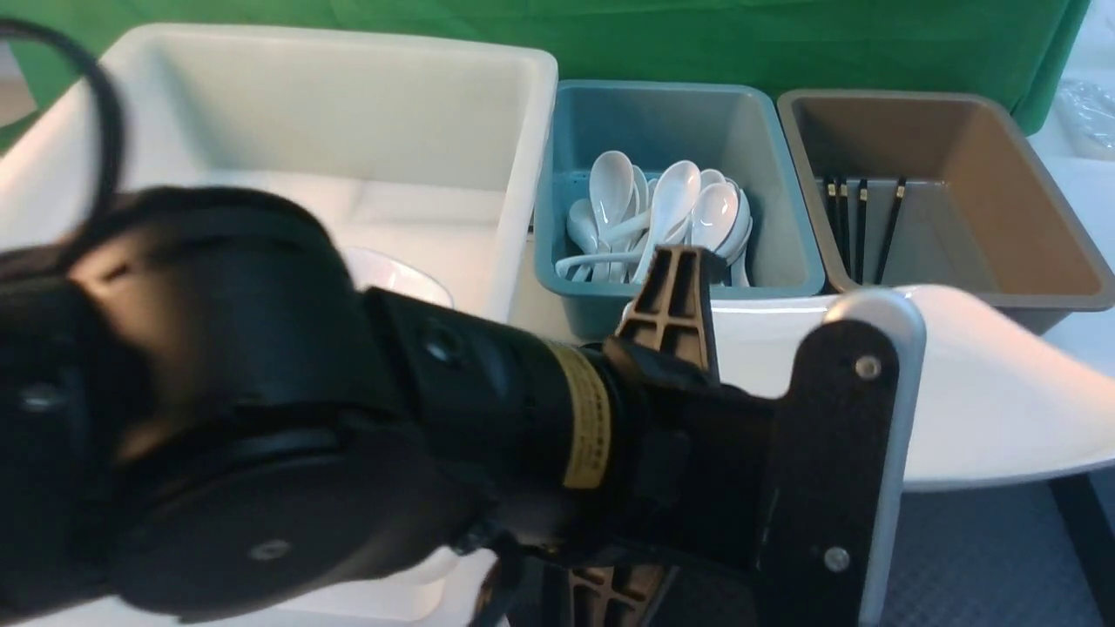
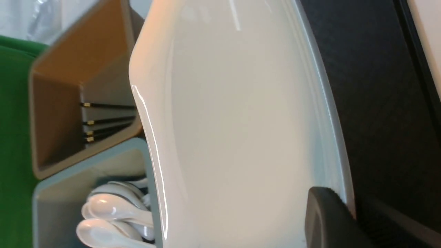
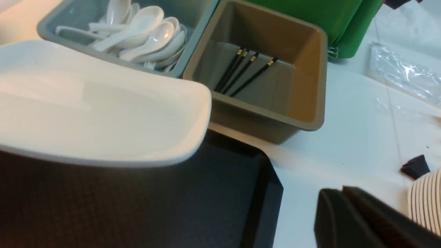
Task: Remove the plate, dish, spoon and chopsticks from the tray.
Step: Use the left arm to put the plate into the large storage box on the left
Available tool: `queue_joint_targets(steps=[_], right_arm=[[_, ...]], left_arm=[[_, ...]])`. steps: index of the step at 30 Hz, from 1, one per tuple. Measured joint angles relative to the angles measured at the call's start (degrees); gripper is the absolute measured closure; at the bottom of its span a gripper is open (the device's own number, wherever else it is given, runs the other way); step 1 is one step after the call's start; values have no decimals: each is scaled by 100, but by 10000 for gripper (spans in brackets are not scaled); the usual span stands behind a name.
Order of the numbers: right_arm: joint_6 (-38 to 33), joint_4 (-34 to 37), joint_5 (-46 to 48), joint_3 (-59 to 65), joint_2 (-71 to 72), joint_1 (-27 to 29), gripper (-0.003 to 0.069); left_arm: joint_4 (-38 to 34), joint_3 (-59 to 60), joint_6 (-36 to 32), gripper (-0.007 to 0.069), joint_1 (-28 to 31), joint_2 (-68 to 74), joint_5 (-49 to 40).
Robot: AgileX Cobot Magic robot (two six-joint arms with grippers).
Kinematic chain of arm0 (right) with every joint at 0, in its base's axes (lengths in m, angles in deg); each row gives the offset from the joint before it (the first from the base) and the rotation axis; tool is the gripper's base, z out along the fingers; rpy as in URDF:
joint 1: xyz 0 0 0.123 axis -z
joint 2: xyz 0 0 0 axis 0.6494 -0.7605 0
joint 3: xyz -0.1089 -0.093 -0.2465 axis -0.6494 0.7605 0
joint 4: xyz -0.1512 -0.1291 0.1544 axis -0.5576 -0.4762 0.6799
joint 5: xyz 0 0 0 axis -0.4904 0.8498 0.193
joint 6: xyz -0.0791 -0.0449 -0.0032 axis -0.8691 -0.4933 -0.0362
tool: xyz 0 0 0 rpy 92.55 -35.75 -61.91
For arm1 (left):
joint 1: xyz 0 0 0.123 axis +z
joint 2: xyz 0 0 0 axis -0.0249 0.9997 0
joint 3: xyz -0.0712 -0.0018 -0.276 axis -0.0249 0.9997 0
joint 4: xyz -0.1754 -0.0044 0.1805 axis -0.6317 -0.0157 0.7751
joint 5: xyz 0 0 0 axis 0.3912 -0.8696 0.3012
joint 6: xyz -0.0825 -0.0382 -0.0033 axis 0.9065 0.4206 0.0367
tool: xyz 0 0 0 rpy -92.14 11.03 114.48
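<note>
My left gripper (image 2: pixel 327 213) pinches the plate (image 2: pixel 241 120) by its rim over the tray (image 3: pixel 137 206); my right gripper (image 3: pixel 358 220) is pressed together, empty.

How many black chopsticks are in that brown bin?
4 chopsticks, all lying on the floor of the brown bin: three close together, one slightly apart. None looks hidden.

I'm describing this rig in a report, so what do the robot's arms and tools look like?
The left arm is glossy black with rounded joint housings, a yellow band round its wrist and a black cable behind. Near its end sit ribbed black struts with cut-outs and a flat black bracket with a silver edge and two screws. The left tool and right tool show matte black fingers.
</note>
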Motion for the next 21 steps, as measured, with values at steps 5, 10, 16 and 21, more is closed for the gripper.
queue_joint_targets(steps=[5, 10, 16, 21], right_arm=[[42, -15, -304, 0, 0, 0, 631], [279, -13, -771, 0, -13, 0, 631], [333, 30, -915, 0, -226, 0, 631], [328, 102, -1003, 0, -575, 0, 631]], left_arm=[[179, 12, 370, 594, 22, -301, 273], [1200, 12, 1575, 594, 573, -525, 283], [1561, 12, 2411, 594, 1807, -540, 48], [1538, -55, 2780, 594, 3026, -399, -4]])
